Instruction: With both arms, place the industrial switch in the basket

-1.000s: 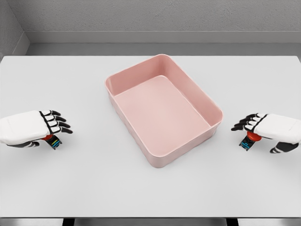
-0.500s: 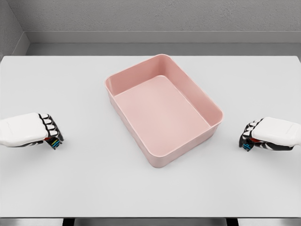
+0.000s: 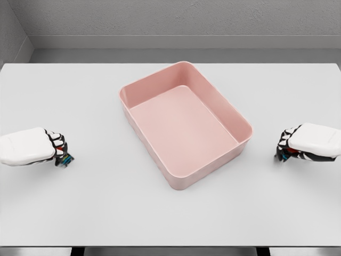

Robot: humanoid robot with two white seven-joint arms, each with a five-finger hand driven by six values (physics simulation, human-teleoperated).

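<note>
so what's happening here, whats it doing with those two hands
A two-armed robot is picking up two small switches, one at each side of the table. The left hand is curled around the left switch, and the right hand is curled around the right switch. The pink basket between them holds nothing yet.

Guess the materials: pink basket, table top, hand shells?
Rendered scene, so by look only. Basket: likely moulded plastic, matte pink, with rounded corners, a thin even wall and a soft sheen on the rim. Table: smooth light grey matte surface, laminate or painted board; no grain or glare. Left hand and right hand: white hard shells, plastic-like, with black finger segments.
</note>
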